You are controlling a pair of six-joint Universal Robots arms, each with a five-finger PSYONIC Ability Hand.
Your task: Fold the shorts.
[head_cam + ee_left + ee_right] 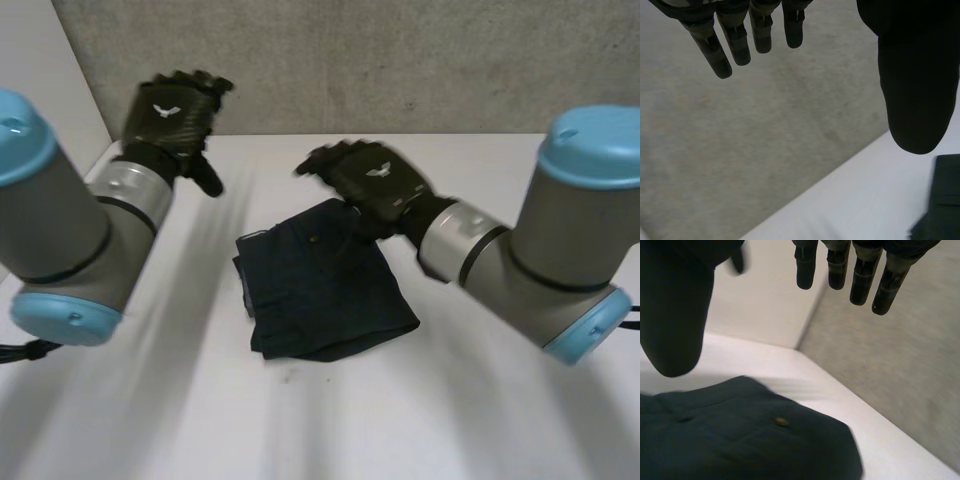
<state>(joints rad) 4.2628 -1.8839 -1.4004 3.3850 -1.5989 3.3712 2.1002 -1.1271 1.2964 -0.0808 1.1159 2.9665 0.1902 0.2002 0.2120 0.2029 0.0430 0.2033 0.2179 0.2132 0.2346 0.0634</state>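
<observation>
You see the dark shorts (pixel 320 285) lying as a compact folded bundle on the white counter (pixel 450 400), under the palm of your right hand (pixel 370 178) and well apart from your left hand (pixel 175 110), both hands straight-fingered and empty, so folding looks largely done.

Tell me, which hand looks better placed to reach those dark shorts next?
The right, most likely. The right hand hovers open over the far edge of the shorts, which lie under its palm in its wrist view. The left hand, also open, is raised off to the side, apart from them.
</observation>
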